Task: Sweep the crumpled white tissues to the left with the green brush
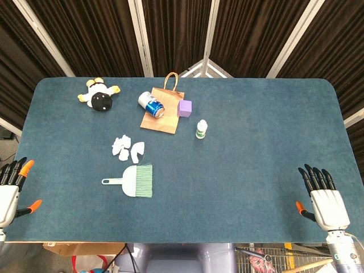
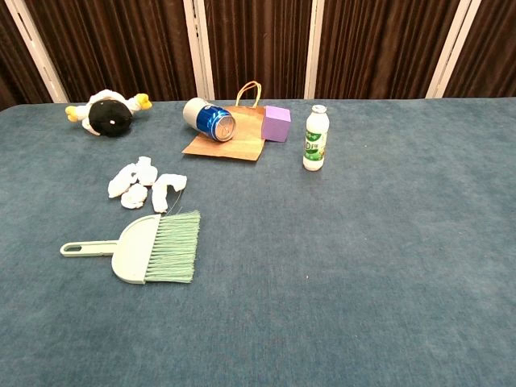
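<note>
A pale green brush (image 1: 135, 181) (image 2: 143, 247) lies flat on the blue table, handle pointing left, bristles to the right. Just beyond it sit several crumpled white tissues (image 1: 127, 148) (image 2: 145, 184) in a loose cluster. My left hand (image 1: 10, 190) hovers above the table's near left edge, fingers spread, holding nothing. At the near right edge my right hand (image 1: 323, 196) hovers palm down with its fingers apart, also empty. Both hands are far from the brush and appear only in the head view.
A brown paper bag (image 1: 162, 114) (image 2: 238, 137) lies flat at the back with a blue can (image 1: 151, 104) (image 2: 209, 118) and a purple cube (image 1: 185, 108) (image 2: 276, 123) on it. A small white bottle (image 1: 201, 129) (image 2: 314, 138) stands nearby. A plush toy (image 1: 99, 95) (image 2: 106, 113) lies back left.
</note>
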Robot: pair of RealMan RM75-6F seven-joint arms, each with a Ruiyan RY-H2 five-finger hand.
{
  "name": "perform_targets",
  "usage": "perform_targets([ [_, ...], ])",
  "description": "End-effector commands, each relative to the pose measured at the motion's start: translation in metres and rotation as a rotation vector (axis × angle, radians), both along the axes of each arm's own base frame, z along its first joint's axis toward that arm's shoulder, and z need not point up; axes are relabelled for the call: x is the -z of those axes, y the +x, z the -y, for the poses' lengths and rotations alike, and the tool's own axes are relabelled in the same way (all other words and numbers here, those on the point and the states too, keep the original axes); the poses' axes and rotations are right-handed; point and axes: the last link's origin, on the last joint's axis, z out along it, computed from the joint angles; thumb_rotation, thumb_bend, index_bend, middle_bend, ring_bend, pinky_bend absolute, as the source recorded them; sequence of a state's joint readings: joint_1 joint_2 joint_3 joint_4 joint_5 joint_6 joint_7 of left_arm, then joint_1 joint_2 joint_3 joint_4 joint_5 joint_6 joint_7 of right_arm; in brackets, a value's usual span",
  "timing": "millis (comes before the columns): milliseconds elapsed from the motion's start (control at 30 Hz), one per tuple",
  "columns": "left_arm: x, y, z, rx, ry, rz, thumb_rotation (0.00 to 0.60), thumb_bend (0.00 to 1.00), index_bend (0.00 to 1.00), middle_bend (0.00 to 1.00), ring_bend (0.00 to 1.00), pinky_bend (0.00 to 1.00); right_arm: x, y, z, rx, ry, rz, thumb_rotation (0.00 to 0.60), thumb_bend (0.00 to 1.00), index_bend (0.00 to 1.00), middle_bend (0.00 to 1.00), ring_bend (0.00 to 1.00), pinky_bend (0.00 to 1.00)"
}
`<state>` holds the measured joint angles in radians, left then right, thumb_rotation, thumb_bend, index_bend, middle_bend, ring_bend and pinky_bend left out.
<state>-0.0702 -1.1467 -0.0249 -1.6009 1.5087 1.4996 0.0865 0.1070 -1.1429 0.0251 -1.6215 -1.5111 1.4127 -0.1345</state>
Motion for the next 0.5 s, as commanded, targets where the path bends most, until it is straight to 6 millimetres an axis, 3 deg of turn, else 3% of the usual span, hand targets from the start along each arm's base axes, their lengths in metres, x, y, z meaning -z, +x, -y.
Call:
perform_targets([
  [33, 0.0, 0.0, 0.0, 0.0, 0.0, 0.0, 0.6, 0.02, 0.0, 0.0, 0.0, 0.03, 0.0, 0.0, 0.0, 0.0, 0.0, 0.0, 0.6, 0.32, 0.0, 0.0, 0.0, 0.0],
  [267, 0.001, 0.0, 0.001, -0.002, -0.01, -0.006, 0.6, 0.02, 0.0, 0.0, 0.0, 0.03, 0.0, 0.001, 0.001, 0.0, -0.002, 0.003, 0.6, 0.32, 0.0, 0.0, 0.0, 0.0],
  [367, 0.002, 0.003, -0.002, 0.001, -0.014, -0.009, 0.6, 0.02, 0.0, 0.01, 0.02, 0.1, 0.001, 0.001, 0.0, -0.001, 0.003, 0.004, 0.6, 0.32, 0.0, 0.0, 0.0, 0.0],
  [467, 0.002, 0.01, -0.013, 0.02, 0.004, -0.035, 0.6, 0.02, 0.0, 0.18, 0.23, 0.33, 0.002, 0.001, 0.001, -0.002, 0.006, 0.006, 0.6, 0.32, 0.0, 0.0, 0.0, 0.0],
  [500, 0.002, 0.014, -0.018, 0.029, 0.009, -0.045, 0.6, 0.03, 0.0, 0.3, 0.36, 0.44, 0.001, 0.001, 0.001, -0.004, 0.004, 0.008, 0.6, 0.32, 0.0, 0.0, 0.0, 0.0],
])
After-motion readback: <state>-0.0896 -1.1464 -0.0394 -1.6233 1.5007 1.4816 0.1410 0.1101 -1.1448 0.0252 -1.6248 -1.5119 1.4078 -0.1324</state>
